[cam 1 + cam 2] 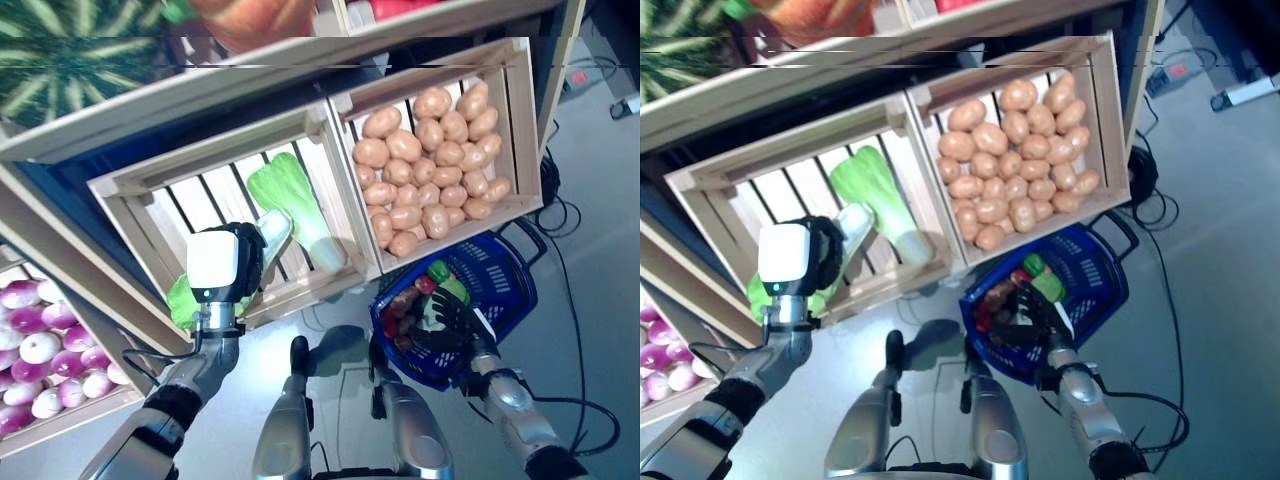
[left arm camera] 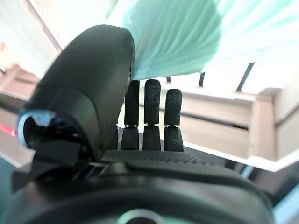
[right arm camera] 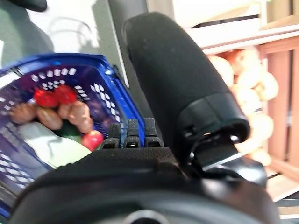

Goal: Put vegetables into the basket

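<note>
While the left hand [image 1: 232, 268] grips a cabbage [image 1: 272, 232] with curled fingers, the right hand [image 1: 445, 322] hovers open over the basket [image 1: 500, 285].

Two silver-grey arms with dark bands near the wrists end in dark hands. The left hand [image 1: 232, 272] carries a white block on its back; the right hand [image 1: 447, 322] is black, with textured, ridged fingers [image 3: 132, 133].

Shelf [image 1: 250, 75] carries crates [image 1: 440, 150]; floor [image 1: 590, 300] carries basket [image 1: 500, 285].
</note>
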{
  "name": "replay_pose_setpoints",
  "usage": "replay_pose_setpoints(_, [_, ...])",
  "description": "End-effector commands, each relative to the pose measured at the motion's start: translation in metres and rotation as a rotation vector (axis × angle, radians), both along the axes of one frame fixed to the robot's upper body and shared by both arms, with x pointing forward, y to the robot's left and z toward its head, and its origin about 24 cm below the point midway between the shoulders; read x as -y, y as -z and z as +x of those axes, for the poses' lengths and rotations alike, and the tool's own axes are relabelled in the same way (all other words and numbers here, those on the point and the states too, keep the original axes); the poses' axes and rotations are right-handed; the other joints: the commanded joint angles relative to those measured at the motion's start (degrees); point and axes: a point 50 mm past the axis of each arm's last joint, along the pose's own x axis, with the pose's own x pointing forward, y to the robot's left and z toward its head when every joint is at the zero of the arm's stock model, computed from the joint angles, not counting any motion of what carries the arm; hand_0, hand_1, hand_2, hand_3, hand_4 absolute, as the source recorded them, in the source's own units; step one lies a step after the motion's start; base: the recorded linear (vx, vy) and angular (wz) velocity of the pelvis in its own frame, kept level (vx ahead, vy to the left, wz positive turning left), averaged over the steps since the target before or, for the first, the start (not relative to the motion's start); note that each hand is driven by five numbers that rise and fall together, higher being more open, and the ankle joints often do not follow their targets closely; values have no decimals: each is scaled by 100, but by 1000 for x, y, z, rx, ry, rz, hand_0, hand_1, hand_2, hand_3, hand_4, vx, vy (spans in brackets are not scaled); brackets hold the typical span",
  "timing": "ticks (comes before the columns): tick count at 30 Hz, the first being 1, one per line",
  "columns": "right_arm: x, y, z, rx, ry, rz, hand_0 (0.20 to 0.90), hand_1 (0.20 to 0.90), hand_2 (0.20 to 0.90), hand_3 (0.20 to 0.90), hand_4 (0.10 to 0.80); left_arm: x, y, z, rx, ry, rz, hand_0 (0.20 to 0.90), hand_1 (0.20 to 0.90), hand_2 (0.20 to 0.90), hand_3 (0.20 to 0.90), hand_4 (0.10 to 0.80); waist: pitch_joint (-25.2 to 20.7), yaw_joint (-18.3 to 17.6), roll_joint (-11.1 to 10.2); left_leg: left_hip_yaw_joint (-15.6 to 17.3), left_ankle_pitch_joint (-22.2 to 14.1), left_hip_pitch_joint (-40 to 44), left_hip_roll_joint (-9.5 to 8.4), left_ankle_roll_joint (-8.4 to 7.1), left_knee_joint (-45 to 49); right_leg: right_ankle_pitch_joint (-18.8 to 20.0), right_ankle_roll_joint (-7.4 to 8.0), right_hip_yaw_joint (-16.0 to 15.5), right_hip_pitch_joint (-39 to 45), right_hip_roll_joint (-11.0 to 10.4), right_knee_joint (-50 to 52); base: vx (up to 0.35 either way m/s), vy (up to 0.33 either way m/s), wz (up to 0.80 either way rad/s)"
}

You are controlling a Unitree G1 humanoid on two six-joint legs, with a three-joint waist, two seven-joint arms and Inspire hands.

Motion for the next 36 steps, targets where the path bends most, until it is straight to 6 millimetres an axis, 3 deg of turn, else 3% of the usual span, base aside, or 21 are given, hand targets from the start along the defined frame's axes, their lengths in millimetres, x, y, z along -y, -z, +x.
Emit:
replay_pose_setpoints(1, [-4,-25,9,141,-25,29,900,900,900,900,800,-15,-44,18,235,-79,30,300,300,300,300,400,-154,-91,-357,-75,-365,-855,-31,-38,1042,-209,-60,81,-192,50,589,-93,-22,-15])
replay_pose_setpoints(3, [-8,-26,13,140,-44,29,900,900,900,900,800,-23,-49,24,237,-139,15,300,300,300,300,400,-63,-125,-429,-57,-356,-985,-16,-50,1121,-204,-73,132,-293,97,632,-95,-8,-16])
replay_pose_setpoints(4, [-10,-27,14,141,-50,30,900,900,900,900,800,-26,-53,27,243,-160,11,356,356,356,356,438,-23,-139,-454,-45,-347,-1038,-11,-53,1140,-202,-81,146,-338,114,646,-96,-3,-7])
replay_pose_setpoints(6, [-14,-28,18,141,-63,25,900,900,900,900,800,-30,-60,31,263,-198,5,900,900,900,900,800,50,-164,-498,-44,-324,-1156,-6,-63,1180,-201,-99,183,-438,148,676,-93,-3,1])
replay_pose_setpoints(12, [-19,-32,26,150,-85,9,900,900,900,900,800,-35,-79,40,324,-233,-13,900,900,900,900,800,143,-224,-519,1,-243,-1448,-29,-96,1178,-179,-128,192,-723,166,692,-92,22,-1])
replay_pose_setpoints(21, [-23,-30,29,135,-95,-6,900,900,900,900,800,-26,-87,44,383,-235,-118,900,900,900,900,800,143,-206,-464,3,-211,-1534,-150,-122,1083,-139,-118,115,-836,76,596,-46,24,0])
replay_pose_setpoints(36, [-23,-25,20,125,-80,-1,900,900,900,900,800,-13,-78,25,547,-243,-285,900,900,900,900,800,143,-49,-399,-102,-239,-1524,-211,-126,1067,-176,-116,3,-825,30,615,7,-4,1])
